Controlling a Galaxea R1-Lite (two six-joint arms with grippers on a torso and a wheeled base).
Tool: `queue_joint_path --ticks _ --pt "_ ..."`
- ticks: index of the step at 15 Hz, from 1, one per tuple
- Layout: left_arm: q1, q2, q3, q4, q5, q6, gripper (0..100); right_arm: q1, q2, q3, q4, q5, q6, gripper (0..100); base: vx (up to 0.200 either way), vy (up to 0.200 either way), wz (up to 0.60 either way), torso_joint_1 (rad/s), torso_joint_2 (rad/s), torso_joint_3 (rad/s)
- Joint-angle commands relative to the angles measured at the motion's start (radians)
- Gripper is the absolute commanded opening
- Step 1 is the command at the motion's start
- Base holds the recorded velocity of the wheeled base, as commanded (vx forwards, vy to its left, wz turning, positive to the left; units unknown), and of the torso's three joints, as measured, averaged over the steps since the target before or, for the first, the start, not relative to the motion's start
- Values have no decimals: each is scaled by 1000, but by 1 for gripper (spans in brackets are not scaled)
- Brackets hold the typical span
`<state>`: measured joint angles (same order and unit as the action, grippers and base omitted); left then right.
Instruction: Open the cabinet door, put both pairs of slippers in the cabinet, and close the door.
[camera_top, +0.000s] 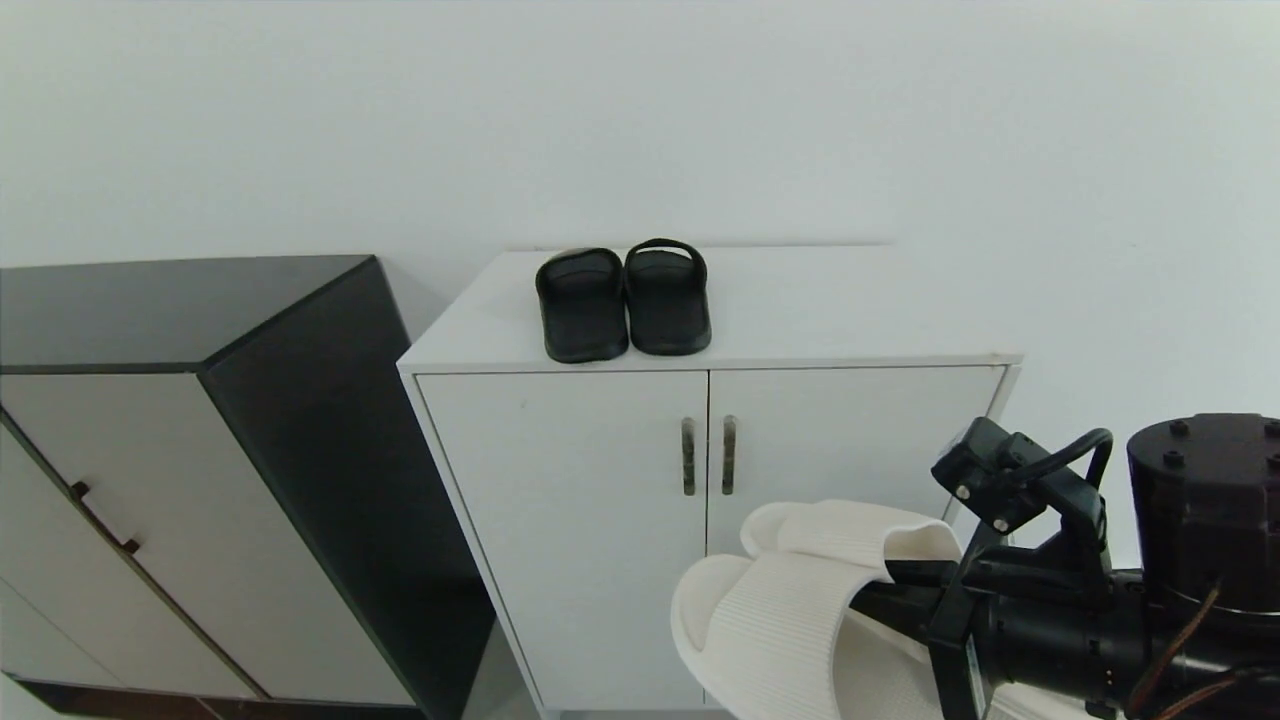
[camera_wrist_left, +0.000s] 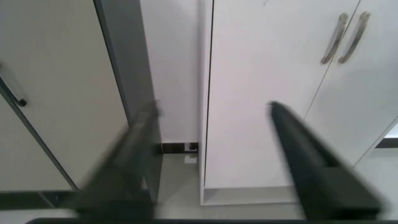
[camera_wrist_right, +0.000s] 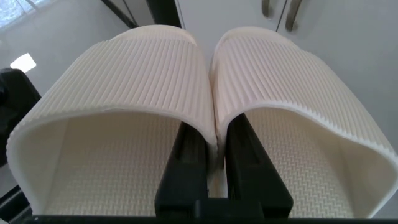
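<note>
Gripping the white slippers (camera_top: 800, 600) in the right pincer (camera_wrist_right: 214, 149), facing shut cabinet doors (camera_top: 570, 520).
Probably wanting the open left pincer (camera_wrist_left: 212, 109) squared on the left handle (camera_top: 688, 456), pulling slow.

Black slippers (camera_top: 600, 305) lie side by side atop the closed white cabinet (camera_top: 820, 315)

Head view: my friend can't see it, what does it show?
The right gripper holds a pair of white slippers in front of a white cabinet with both doors shut. A pair of black slippers sits on top, and a dark cabinet stands to its left.
</note>
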<state>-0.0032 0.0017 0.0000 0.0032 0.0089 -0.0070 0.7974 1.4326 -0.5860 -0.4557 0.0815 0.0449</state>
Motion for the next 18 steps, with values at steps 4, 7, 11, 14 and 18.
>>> queue_joint_path --ticks 4,7,11,14,18 --pt "0 0 0 1 -6 18 100 0 6 23 -6 0 -2 0 0 0 0 -176 494 314" --pt "0 0 0 1 -20 33 100 0 5 29 -11 1 -2 0 0 0 0 -155 478 325" --pt "0 0 0 1 -18 36 100 0 -12 58 -11 0 -2 0 0 0 0 -124 456 333" --pt "-17 64 -120 -54 -29 -53 100 0 -41 60 -12 0 -3 0 0 0 0 -90 458 364" --pt "-106 345 -244 -54 -227 -125 100 0 -32 61 -11 1 -3 0 0 0 0 -34 413 376"
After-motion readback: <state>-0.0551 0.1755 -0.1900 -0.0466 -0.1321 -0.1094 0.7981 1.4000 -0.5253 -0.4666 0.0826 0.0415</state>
